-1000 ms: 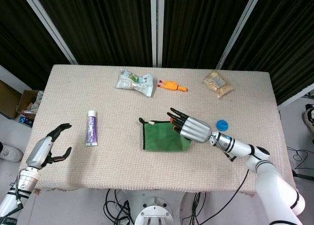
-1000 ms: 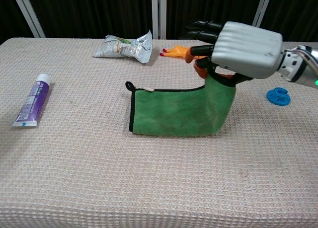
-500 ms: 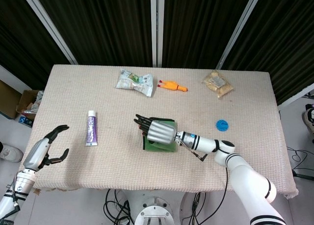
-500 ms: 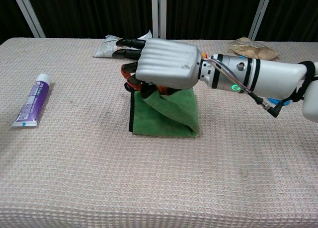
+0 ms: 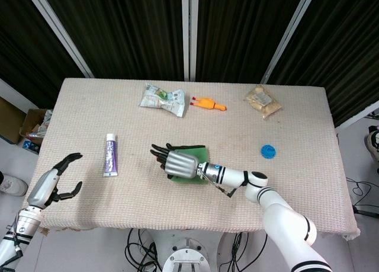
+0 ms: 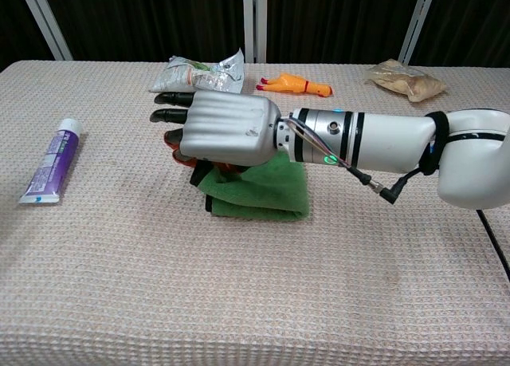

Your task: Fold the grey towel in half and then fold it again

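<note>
My left hand [image 5: 56, 182] hangs off the near left bench [image 5: 118, 207] edge, fingers apart, holding nothing. My right hand [image 6: 223, 131] lies palm-down over the towel [image 6: 267, 192], which sits folded at mid-bench; my fingers [image 6: 171, 115] extend past its left edge. Whether they grasp the cloth cannot be determined. A purple tube [image 6: 49, 160] lies to the left. Along the far edge are a crumpled packet [image 6: 203, 72], an orange toy chicken [image 6: 293, 84] and a snack bag [image 6: 402, 79].
</note>
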`<state>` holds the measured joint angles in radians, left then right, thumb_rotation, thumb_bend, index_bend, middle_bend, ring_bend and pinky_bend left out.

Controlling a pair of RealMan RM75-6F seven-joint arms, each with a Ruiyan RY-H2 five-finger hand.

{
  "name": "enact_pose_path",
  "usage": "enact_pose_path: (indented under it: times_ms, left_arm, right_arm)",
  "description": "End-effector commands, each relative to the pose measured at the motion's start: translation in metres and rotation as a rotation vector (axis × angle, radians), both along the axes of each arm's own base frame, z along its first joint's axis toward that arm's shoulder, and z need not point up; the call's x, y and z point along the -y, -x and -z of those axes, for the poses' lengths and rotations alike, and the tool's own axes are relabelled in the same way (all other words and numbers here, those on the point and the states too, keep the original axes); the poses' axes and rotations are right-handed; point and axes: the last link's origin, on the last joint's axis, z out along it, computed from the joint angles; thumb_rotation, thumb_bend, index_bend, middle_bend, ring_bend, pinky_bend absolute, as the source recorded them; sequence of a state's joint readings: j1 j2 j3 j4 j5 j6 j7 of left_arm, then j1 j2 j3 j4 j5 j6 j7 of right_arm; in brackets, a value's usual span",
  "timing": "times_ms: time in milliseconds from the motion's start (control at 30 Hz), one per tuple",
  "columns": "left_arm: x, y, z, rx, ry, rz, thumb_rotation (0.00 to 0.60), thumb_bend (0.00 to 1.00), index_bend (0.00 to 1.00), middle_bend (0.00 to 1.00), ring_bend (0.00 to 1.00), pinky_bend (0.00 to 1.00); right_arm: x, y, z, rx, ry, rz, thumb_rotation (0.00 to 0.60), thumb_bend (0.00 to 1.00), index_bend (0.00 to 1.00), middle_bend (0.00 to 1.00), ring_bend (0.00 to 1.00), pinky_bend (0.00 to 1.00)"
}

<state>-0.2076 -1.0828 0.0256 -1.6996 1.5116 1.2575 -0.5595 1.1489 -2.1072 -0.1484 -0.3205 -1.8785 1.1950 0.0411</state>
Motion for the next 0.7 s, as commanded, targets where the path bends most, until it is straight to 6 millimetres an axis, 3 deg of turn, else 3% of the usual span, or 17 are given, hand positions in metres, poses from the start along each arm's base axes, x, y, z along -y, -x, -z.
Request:
enact_pose_path:
  times_ms: [33,133,233,300,400,567,700]
  left_arm:
    - [0.001,0.000,0.000,0.001,0.000,0.001,0.600,0.40,0.14,0.08,0.12,0.13]
    - [0.003,0.001,-0.001,0.008,-0.003,0.000,0.600,0.40,0.14,0.08,0.12,0.13]
    - [0.003,0.000,-0.002,0.011,-0.008,0.003,0.600,0.40,0.14,0.08,0.12,0.13]
    - [0.004,0.000,-0.002,0.014,-0.012,0.007,0.600,0.39,0.14,0.08,0.12,0.13]
    - [0.004,-0.001,-0.003,0.015,-0.016,0.012,0.600,0.39,0.14,0.08,0.12,0.13]
    - [0.004,-0.003,-0.005,0.013,-0.022,0.018,0.600,0.39,0.14,0.08,0.12,0.13]
    - [0.004,-0.004,-0.010,0.004,-0.037,0.026,0.600,0.39,0.14,0.08,0.12,0.13]
  right_arm:
    - [0.001,-0.003,0.005,-0.008,0.015,0.012,0.600,0.41,0.72,0.29,0.06,0.00]
    - [0.001,-0.003,0.008,-0.010,0.028,0.031,0.600,0.40,0.61,0.26,0.02,0.00]
    - [0.003,-0.001,0.010,-0.016,0.058,0.064,0.600,0.37,0.40,0.19,0.00,0.00]
    - [0.002,0.000,0.011,-0.004,0.063,0.085,0.600,0.29,0.19,0.12,0.00,0.00]
    - [-0.001,-0.001,0.008,0.032,0.059,0.100,0.600,0.17,0.01,0.04,0.00,0.00]
    - [-0.002,-0.003,-0.002,0.088,0.071,0.099,0.600,0.07,0.00,0.00,0.00,0.00]
    - [0.004,0.006,-0.029,0.178,0.121,0.122,0.600,0.07,0.00,0.00,0.00,0.00]
